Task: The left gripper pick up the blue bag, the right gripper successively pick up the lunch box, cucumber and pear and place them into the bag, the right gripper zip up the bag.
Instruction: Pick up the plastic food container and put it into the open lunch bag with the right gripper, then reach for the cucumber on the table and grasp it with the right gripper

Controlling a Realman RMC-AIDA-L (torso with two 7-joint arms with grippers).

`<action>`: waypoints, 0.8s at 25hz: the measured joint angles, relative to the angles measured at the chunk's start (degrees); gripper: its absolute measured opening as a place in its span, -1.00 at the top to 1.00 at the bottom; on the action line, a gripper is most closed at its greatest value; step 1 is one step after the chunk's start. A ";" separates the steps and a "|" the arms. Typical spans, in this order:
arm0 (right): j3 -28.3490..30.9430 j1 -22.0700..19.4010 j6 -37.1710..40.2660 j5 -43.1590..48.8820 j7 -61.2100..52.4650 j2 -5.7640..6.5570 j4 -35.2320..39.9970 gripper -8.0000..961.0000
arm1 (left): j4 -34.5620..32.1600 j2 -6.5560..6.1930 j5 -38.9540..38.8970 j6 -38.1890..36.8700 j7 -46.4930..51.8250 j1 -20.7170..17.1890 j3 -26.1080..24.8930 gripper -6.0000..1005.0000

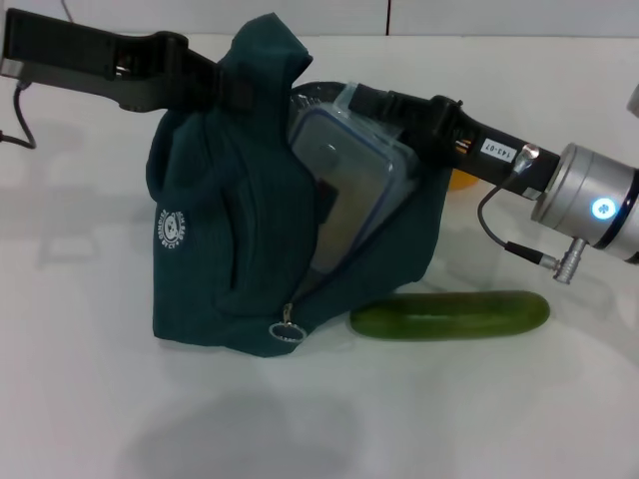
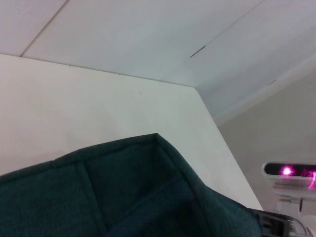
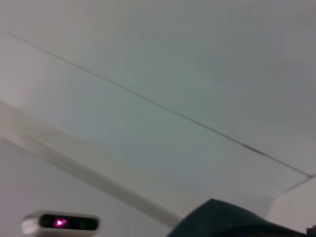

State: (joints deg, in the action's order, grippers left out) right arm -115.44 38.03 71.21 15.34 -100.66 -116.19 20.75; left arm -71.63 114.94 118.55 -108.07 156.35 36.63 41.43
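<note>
Lunch box (image 1: pixel 349 180) in blue bag (image 1: pixel 230 249), seemingly unseen wrist-side

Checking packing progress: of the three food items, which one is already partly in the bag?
The lunch box: it sits tilted in the blue bag's open mouth with the right gripper at it. The cucumber lies on the table; the pear peeks out behind the arm.

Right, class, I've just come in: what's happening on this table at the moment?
A two-armed robot is packing a bag. The left gripper holds it up by the top, on the table. The right gripper reaches in from the right at the top of the lunch box, which sits tilted, partly inside the opening. The cucumber lies on the table beside the bag's right side. Something orange-yellow, probably the pear, peeks from behind the right arm. The zip is open.
</note>
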 joint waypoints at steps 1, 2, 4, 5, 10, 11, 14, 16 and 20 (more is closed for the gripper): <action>-0.05 0.00 -0.42 0.03 0.11 0.00 0.00 0.68 | 0.00 0.03 -0.01 -0.01 -0.01 -0.09 0.14 0.91; -0.05 0.02 -0.67 0.03 0.44 0.00 0.00 0.68 | 0.00 0.04 -0.01 -0.02 -0.01 -0.16 0.24 0.91; 0.51 0.06 -0.67 -0.14 1.51 0.00 0.00 0.68 | 0.00 0.04 -0.01 -0.04 -0.01 -0.24 0.43 0.91; 0.99 0.07 -0.48 -0.26 2.31 0.00 0.00 0.67 | 0.00 0.04 -0.01 -0.09 -0.01 -0.29 0.60 0.91; 3.98 -0.41 0.36 -0.38 4.90 0.00 0.00 0.66 | 0.00 0.04 -0.01 -0.12 -0.02 -0.49 1.05 0.91; 4.56 -0.60 0.85 -0.39 5.39 0.01 -0.07 0.61 | 0.00 0.03 -0.01 -0.12 -0.04 -0.53 1.15 0.91; 6.14 -1.02 3.02 -0.37 6.34 0.15 -0.48 0.45 | 0.04 -0.02 -0.01 -0.09 -0.14 -0.57 1.21 0.91; 7.26 -1.27 5.55 -0.13 7.71 0.59 -0.82 0.34 | 0.05 -0.05 -0.01 -0.06 -0.20 -0.57 1.15 0.91; 7.90 -1.70 8.11 0.73 10.95 2.77 -1.33 0.07 | 0.08 -0.26 -0.01 0.00 -0.28 -0.91 0.91 0.91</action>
State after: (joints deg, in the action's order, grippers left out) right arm -107.54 36.33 79.32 16.08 -89.71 -113.42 19.42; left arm -71.55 114.68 118.55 -108.07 156.07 35.72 42.34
